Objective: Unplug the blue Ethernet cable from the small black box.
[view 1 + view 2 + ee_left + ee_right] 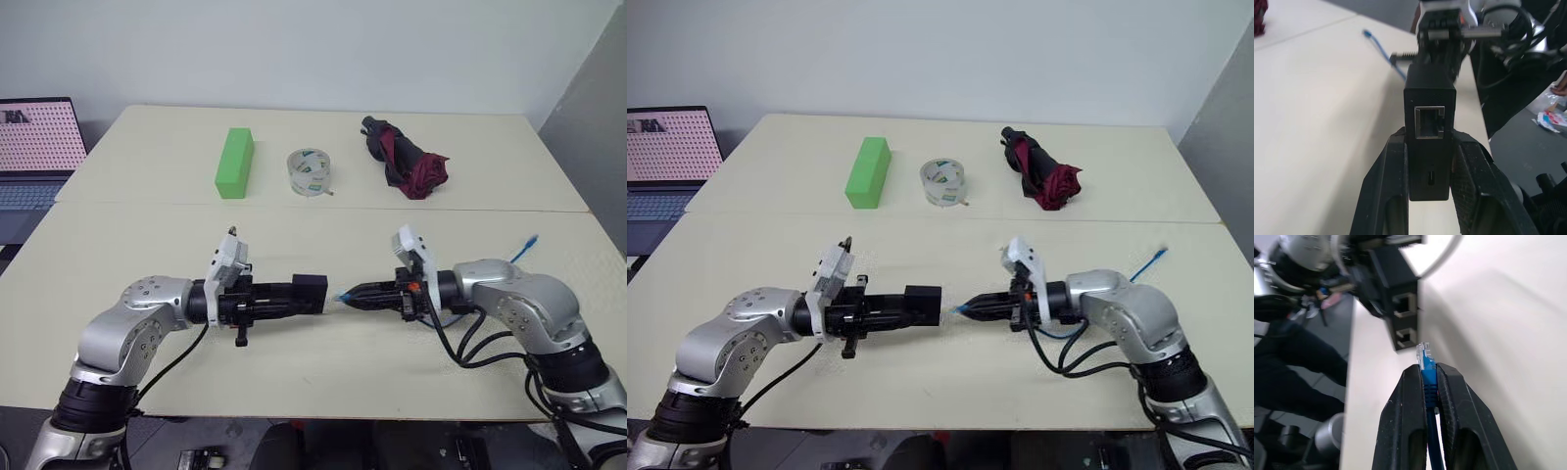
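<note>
Left claw (318,294) grips the small black box (311,293), port empty. Just beside the box, right claw (345,295) is clamped on the blue Ethernet cable (1426,363), plug out.

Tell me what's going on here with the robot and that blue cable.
The robot is holding two things above the table. Its left gripper is shut on the small black box, and its right gripper is shut on the blue cable just behind its plug. The plug is out of the box, with a small gap between them, and the box's port looks empty. The rest of the cable trails back past the right arm across the table. A green block, a tape roll and a folded umbrella lie further back.
</note>
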{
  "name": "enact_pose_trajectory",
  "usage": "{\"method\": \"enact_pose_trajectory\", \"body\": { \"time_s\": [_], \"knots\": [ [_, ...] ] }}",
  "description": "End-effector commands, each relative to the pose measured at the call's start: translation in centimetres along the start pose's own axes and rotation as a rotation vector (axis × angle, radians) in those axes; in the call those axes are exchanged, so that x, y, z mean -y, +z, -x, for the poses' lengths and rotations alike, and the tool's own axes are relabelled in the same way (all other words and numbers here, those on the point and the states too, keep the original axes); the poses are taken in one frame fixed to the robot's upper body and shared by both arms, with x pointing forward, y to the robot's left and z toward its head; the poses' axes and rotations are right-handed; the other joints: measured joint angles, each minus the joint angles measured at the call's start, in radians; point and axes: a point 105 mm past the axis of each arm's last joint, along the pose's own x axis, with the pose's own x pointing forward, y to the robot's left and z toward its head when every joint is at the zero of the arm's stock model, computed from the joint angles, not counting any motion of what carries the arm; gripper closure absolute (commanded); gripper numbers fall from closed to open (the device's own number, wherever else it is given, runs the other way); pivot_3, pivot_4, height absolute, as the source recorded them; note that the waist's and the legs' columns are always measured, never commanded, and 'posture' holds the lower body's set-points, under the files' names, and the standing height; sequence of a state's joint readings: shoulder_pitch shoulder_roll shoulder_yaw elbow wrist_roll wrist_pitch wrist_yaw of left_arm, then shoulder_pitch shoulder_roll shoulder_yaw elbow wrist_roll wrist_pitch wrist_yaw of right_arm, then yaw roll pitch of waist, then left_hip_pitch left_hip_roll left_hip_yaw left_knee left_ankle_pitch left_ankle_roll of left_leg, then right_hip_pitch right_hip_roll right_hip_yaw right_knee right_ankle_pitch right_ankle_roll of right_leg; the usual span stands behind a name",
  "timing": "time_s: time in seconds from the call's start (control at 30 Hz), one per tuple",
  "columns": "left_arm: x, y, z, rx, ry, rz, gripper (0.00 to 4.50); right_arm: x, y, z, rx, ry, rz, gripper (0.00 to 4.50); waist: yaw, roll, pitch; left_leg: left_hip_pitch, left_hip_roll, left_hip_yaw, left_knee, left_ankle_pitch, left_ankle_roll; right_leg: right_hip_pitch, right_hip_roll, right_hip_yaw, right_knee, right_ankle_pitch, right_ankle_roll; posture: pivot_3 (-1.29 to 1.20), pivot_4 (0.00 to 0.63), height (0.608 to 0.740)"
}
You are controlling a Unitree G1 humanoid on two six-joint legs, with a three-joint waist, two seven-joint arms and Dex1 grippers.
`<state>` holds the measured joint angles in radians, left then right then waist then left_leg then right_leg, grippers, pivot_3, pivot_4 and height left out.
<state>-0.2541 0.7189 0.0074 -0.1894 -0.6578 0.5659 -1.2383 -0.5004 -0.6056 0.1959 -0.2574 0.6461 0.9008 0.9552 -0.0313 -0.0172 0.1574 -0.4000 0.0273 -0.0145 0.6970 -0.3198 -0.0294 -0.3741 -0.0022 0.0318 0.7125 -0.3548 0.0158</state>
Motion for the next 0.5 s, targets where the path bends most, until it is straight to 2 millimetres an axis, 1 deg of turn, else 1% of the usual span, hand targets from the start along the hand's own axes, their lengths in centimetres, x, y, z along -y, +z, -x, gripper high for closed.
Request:
{"method": "enact_pose_trajectory", "body": {
  "time_s": [0.03,0.07,0.17,0.27,0.3,0.33,0.4,0.43,0.47,0.5],
  "knots": [
    [0.2,0.6,0.1,0.005,-0.009,-0.046,3.72,1.8,0.3,1.4,0.037,-0.124,0.05,4.44,0.0,0.0,0.0,0.0,0.0,0.0,0.0,0.0,0.0,0.0,0.0,0.0,0.0,0.0,0.0,0.0,0.15,0.74],
    [0.1,0.6,0.2,0.005,-0.005,-0.046,3.72,2.5,0.1,1.7,0.038,-0.163,0.055,4.44,0.0,0.0,0.0,0.0,0.0,0.0,0.0,0.0,0.0,0.0,0.0,0.0,0.0,0.0,0.0,0.0,0.15,0.74],
    [-0.1,0.6,0.3,0.002,0.014,-0.047,3.72,6.3,-0.9,3.8,0.0,-0.413,0.132,4.44,0.0,0.0,0.0,0.0,0.0,0.0,0.0,0.0,0.0,0.0,0.0,0.0,0.0,0.0,0.0,0.0,0.15,0.74],
    [-0.4,0.5,0.3,-0.003,0.031,-0.043,3.72,9.1,-1.6,5.2,-0.04,-0.604,0.214,4.44,0.0,0.0,0.0,0.0,0.0,0.001,0.0,0.0,0.0,0.0,0.0,0.001,0.0,0.0,0.0,0.0,0.15,0.74],
    [-0.5,0.5,0.2,-0.006,0.042,-0.048,3.72,10.5,-1.9,6.0,-0.065,-0.701,0.252,4.44,0.0,0.0,0.0,0.0,0.0,0.001,0.0,0.0,-0.001,0.0,0.0,0.001,0.0,0.0,0.0,0.0,0.15,0.74],
    [-0.7,0.4,0.2,-0.009,0.05,-0.052,3.72,11.3,-2.1,6.6,-0.081,-0.764,0.278,4.44,0.0,0.0,0.0,0.0,0.0,0.001,0.0,0.001,-0.001,0.0,0.0,0.001,0.0,0.0,0.0,0.0,0.15,0.74],
    [-1.1,0.5,0.0,-0.005,0.076,-0.057,3.72,12.8,-2.8,7.8,-0.108,-0.881,0.288,3.74,-0.001,0.0,0.0,0.0,0.0,0.001,0.0,0.002,-0.003,-0.001,0.0,0.001,0.0,0.0,0.0,0.0,0.15,0.74],
    [-1.4,0.5,-0.1,-0.003,0.09,-0.06,3.72,13.0,-3.1,8.0,-0.107,-0.896,0.274,3.66,-0.001,0.0,0.0,0.0,0.0,0.002,0.0,0.002,-0.003,-0.001,0.0,0.002,0.0,0.0,0.0,0.0,0.15,0.74],
    [-1.7,0.5,-0.1,-0.003,0.106,-0.066,3.72,13.1,-3.2,8.1,-0.1,-0.899,0.259,3.35,-0.001,0.0,0.0,0.0,0.0,0.002,0.0,0.002,-0.003,-0.001,0.0,0.002,0.001,0.0,0.0,0.0,0.15,0.74],
    [-1.9,0.5,-0.1,-0.003,0.119,-0.071,3.72,13.0,-3.2,8.1,-0.086,-0.89,0.243,3.23,-0.001,0.0,0.0,0.0,0.0,0.002,0.0,0.002,-0.003,-0.001,0.0,0.002,0.001,0.0,0.0,0.0,0.15,0.74]
  ]
}}
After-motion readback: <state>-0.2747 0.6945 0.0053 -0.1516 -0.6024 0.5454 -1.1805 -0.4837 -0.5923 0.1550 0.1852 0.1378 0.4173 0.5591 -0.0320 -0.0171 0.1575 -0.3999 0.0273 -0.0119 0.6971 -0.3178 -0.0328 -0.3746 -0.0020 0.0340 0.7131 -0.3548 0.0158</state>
